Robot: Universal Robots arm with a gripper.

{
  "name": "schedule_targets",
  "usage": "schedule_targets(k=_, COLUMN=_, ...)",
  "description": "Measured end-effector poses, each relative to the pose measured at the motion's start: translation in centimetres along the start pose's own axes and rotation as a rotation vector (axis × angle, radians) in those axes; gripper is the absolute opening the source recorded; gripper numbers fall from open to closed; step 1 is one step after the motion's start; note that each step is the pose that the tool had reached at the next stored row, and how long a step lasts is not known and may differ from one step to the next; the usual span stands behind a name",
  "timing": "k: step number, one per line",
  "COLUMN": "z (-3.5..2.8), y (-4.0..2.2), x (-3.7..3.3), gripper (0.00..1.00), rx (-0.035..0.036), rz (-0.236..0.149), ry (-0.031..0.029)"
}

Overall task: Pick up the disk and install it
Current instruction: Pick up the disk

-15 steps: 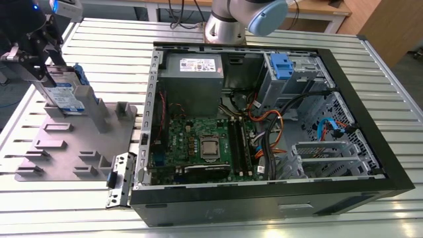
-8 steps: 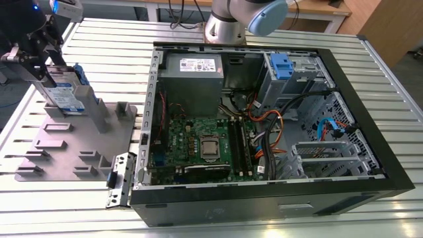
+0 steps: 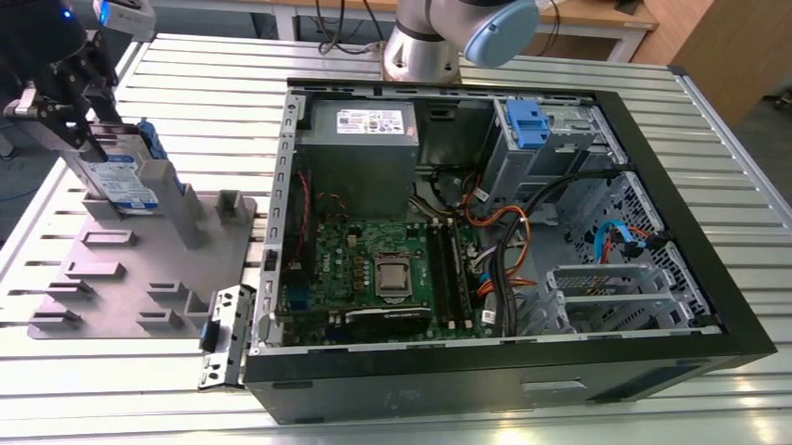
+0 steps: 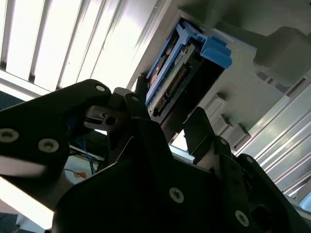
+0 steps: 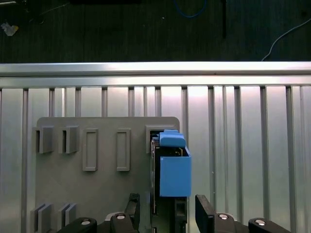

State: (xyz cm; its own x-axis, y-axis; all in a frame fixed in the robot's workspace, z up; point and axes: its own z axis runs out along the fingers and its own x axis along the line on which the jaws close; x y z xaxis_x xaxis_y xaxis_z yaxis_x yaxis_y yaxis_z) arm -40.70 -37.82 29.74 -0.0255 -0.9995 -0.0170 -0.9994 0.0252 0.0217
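Note:
The disk [image 3: 129,180] stands on edge in a slot at the far end of the grey holder plate [image 3: 136,269], at the exterior view's left. It is silver with a blue-and-white label and blue side rails. Both wrist views show its blue rail end [image 5: 174,170] [image 4: 214,48]. My gripper [image 3: 96,139] is lowered over the disk's top edge. Its two black fingers [image 5: 204,213] straddle the disk with a small gap on each side, so my gripper [image 5: 167,213] [image 4: 167,114] is open.
An open black computer case [image 3: 693,269] lies at the exterior view's right, with a motherboard [image 3: 384,269], a grey power-supply box [image 3: 359,125] and a blue bracket [image 3: 526,125] in the drive cage. The arm's base [image 3: 427,46] stands behind it on the slatted aluminium table [image 3: 210,111].

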Motion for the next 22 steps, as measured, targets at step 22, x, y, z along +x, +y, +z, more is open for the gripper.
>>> schedule_targets(k=22, z=-0.31, y=0.00, x=-0.01, gripper=0.51, rx=0.0001, rz=0.000, ry=-0.0001)
